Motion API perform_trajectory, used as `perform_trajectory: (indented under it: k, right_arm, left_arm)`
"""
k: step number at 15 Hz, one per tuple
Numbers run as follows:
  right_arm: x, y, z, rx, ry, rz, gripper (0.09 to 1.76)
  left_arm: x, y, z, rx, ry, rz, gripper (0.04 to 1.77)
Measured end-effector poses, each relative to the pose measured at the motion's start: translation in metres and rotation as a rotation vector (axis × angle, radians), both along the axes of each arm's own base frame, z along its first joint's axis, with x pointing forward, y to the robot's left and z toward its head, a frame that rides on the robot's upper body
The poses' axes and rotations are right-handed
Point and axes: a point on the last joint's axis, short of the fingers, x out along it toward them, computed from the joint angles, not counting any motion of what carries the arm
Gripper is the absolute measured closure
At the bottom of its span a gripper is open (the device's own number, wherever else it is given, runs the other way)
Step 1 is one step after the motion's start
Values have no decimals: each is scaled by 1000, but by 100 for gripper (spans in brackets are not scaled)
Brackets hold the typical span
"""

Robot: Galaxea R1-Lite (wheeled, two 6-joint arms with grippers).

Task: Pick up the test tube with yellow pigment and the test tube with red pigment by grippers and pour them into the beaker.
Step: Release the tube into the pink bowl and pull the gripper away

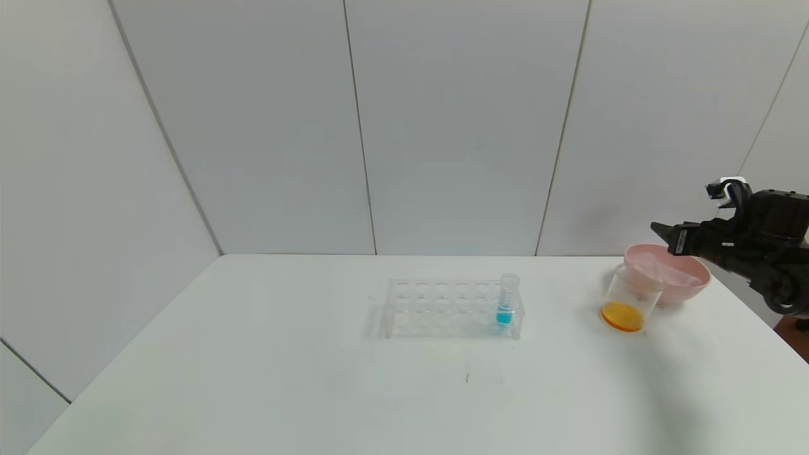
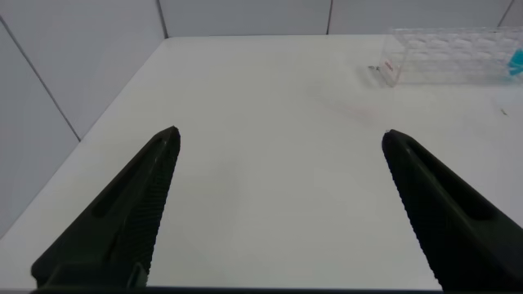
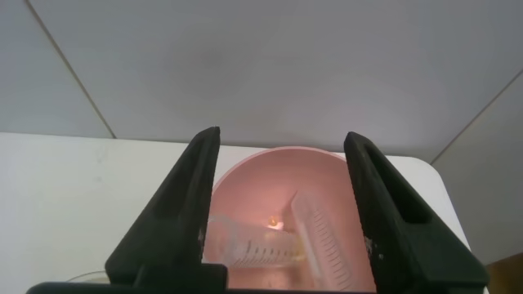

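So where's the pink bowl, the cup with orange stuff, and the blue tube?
pink bowl (image 1: 686, 284), head view, on its outer front wall.
beaker (image 1: 622, 316), head view, on the orange liquid at its bottom.
blue tube (image 1: 504, 314), head view, on its blue liquid.

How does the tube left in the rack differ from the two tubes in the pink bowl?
The tube with blue liquid stands upright in the clear rack; the two tubes lie tilted in the pink bowl. The racked tube holds blue liquid; the bowl tubes look nearly empty. All are clear. The open right gripper hovers above the bowl.
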Motion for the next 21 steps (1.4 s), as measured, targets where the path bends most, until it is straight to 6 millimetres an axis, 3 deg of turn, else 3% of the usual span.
perform_trajectory:
  k: [6, 9, 14, 21]
  right_arm:
    - [-7, -3, 7, -2, -6, -11, 41]
    - [-30, -5, 26, -14, -29, -25, 33]
    - [-111, 11, 55, -37, -33, -39, 24]
    - [-269, 76, 58, -4, -123, 60, 18]
  left_arm:
    - [0, 0, 0, 0, 0, 0, 5]
    - [0, 0, 0, 0, 0, 0, 5]
    - [0, 0, 0, 0, 0, 0, 5]
    - [0, 0, 0, 0, 0, 0, 5]
